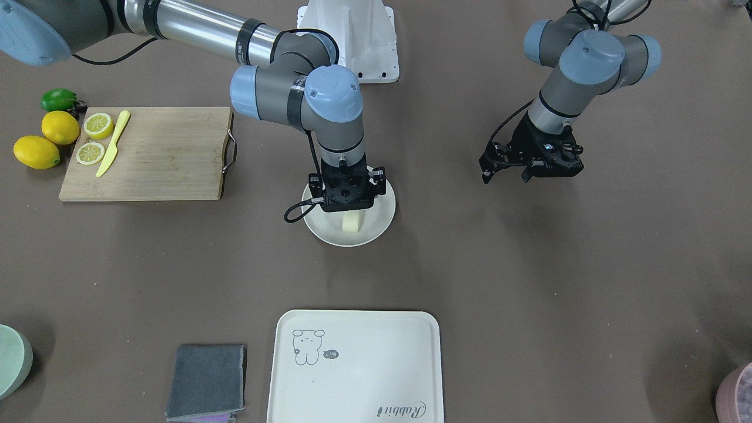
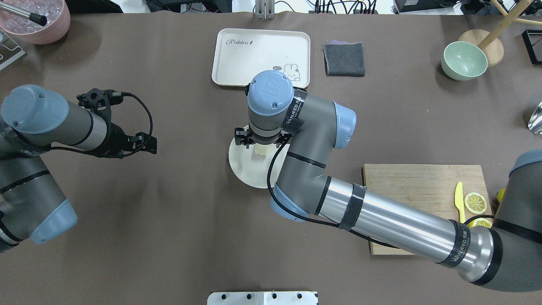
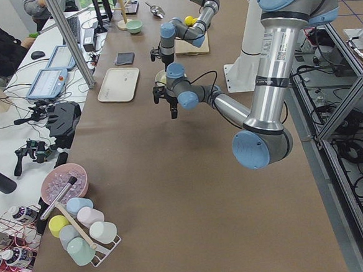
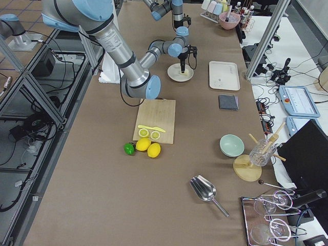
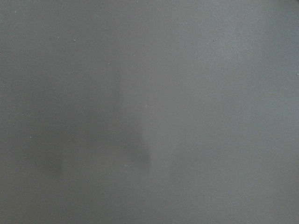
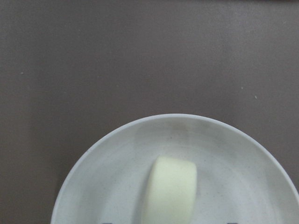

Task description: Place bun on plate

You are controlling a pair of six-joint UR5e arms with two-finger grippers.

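The pale cream bun [image 6: 170, 186] lies on the round off-white plate [image 6: 93, 149] near the middle of the table. In the front-facing view the bun [image 1: 351, 222] shows just below my right gripper [image 1: 349, 202], which points straight down over the plate [image 1: 329, 235]. Its jaws stand wide apart on either side of the bun without touching it, so the right gripper is open. From overhead, the right wrist hides most of the bun [image 2: 261, 149]. My left gripper [image 1: 506, 171] hangs open over bare table, far from the plate.
A wooden cutting board [image 1: 158, 153] carries lemon slices [image 1: 98, 125] and a yellow knife [image 1: 113, 144], with whole lemons [image 1: 36, 151] and a lime [image 1: 59, 100] beside it. A cream tray with a drawing [image 1: 354, 367], a grey cloth [image 1: 207, 382] and a green bowl [image 2: 463, 61] sit on the operators' side.
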